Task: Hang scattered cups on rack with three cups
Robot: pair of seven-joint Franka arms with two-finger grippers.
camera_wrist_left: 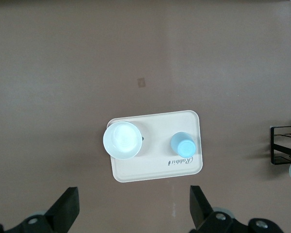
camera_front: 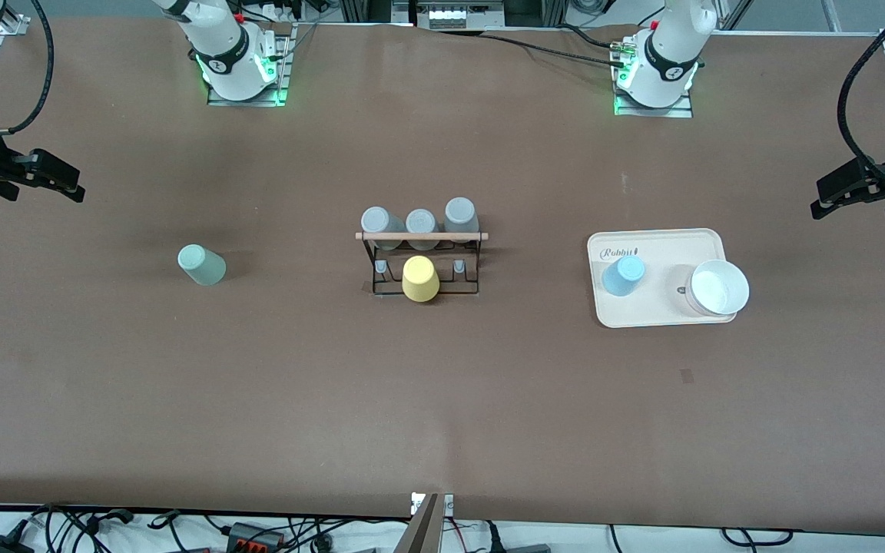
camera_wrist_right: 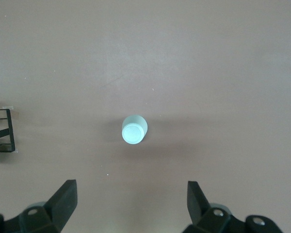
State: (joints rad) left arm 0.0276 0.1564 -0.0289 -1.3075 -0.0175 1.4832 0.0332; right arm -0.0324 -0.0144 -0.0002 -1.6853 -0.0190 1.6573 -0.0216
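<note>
Mint-green cup (camera_front: pixel 202 265) and light blue cup (camera_front: pixel 623 276) both sit upside down; left gripper (camera_wrist_left: pixel 133 206) and right gripper (camera_wrist_right: pixel 131 201) gape wide, empty.

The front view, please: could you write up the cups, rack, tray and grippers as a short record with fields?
rack: mid-table, three grey cups and a yellow cup on it
mint cup: upside down on the table, toward the right arm's end
blue cup: upside down on the cream tray, beside a white bowl
left gripper: fingers open, empty, high over the tray
right gripper: fingers open, empty, high over the mint cup
</note>
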